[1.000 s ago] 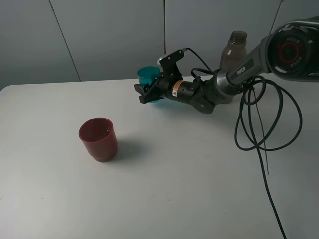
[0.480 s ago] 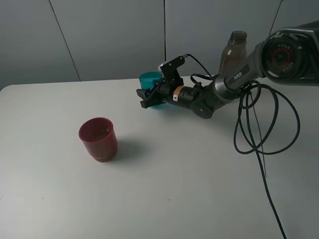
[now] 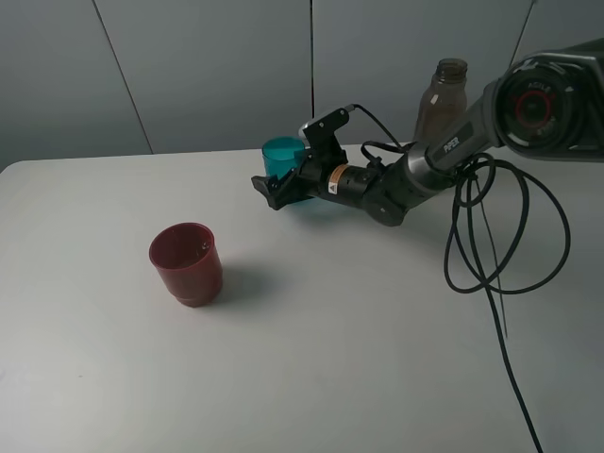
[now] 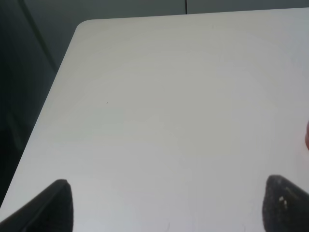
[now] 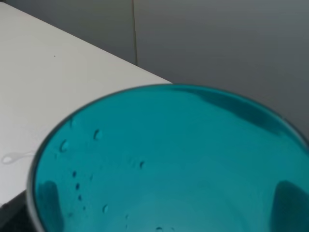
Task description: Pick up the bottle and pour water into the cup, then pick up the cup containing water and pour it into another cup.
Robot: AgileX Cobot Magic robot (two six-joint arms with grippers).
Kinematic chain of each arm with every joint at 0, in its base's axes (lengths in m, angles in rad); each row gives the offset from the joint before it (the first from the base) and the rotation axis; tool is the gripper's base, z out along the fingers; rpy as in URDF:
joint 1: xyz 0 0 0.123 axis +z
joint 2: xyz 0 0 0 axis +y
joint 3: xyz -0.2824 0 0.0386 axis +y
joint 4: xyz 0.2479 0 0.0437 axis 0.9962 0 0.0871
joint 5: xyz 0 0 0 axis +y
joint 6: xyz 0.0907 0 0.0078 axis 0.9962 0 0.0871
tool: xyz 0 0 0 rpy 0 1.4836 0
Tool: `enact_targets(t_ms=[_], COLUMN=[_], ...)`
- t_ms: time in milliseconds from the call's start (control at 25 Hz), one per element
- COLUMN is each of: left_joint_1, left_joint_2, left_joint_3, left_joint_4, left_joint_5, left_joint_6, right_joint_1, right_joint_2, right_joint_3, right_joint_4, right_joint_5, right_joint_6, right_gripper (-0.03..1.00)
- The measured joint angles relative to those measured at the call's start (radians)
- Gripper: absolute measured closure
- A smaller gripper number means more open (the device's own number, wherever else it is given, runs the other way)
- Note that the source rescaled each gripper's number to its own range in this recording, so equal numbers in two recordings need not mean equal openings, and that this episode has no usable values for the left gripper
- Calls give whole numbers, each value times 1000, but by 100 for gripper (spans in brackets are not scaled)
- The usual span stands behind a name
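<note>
Upper centre of the exterior view: the teal cup point(image 3: 281, 157) stands upright on the white table point(image 3: 377, 359), between the spread fingers of the right gripper point(image 3: 283, 184). Left gripper point(image 4: 164, 205) fingers stand wide. Dark red cup point(image 3: 187, 263) sits left of centre; bottle point(image 3: 442, 94) upper right.

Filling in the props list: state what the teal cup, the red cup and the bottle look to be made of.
Teal cup: likely translucent plastic; light passes through, droplets cling inside.
Red cup: opaque, probably plastic, with a dull sheen.
Bottle: smoky translucent plastic, it seems; the wall shows through.
</note>
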Motion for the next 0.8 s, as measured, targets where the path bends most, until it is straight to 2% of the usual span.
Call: enact_targets(t_ms=[280,640,800], left_joint_1=[0,0,0], left_joint_2=[0,0,0], left_joint_3=[0,0,0], left_joint_4=[0,2,2], left_joint_5=[0,0,0], left_joint_6=[0,0,0], right_joint_1=[0,0,0], right_joint_2=[-103,-307,-459], right_joint_3=[137,409,533], right_joint_4=[0,70,74], right_joint_5=[35,51,51], right_joint_6=[-14,-203,-228], right_gripper=[-3,-3,-3])
